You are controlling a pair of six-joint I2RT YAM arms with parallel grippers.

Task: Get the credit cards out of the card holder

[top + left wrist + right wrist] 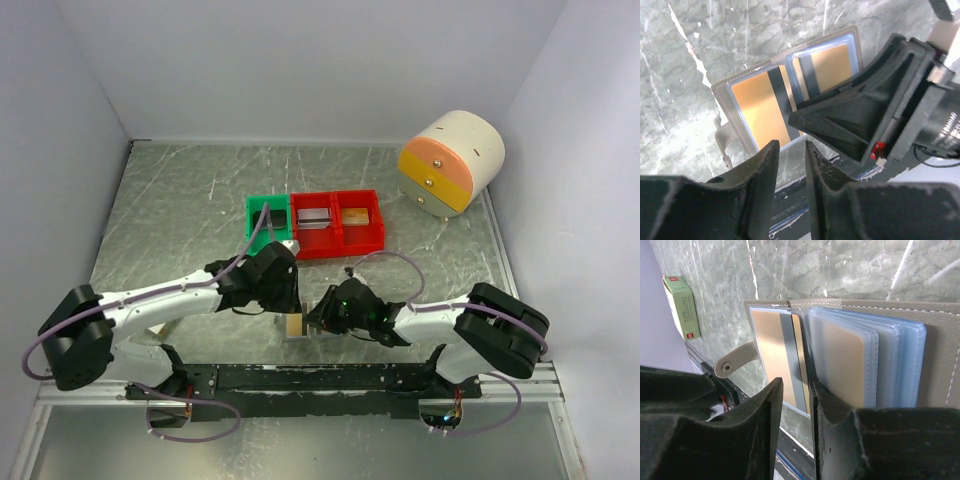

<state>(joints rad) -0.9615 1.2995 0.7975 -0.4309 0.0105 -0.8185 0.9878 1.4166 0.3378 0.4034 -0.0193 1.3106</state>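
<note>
Grey marbled tabletop (180, 200), plain white walls (300, 60), even light

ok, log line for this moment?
holder open | cards inside | left gripper open at holder edge | right gripper at cards, grip unclear

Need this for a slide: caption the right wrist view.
Right gripper poised at open card holder, orange credit cards in pockets.

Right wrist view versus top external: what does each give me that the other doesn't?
Only the right wrist shows the stacked blue pockets and snap strap of the card holder. Only the top external shows the red and green bins and the round drawer unit. Both show an orange-tan card and the marbled table.
</note>
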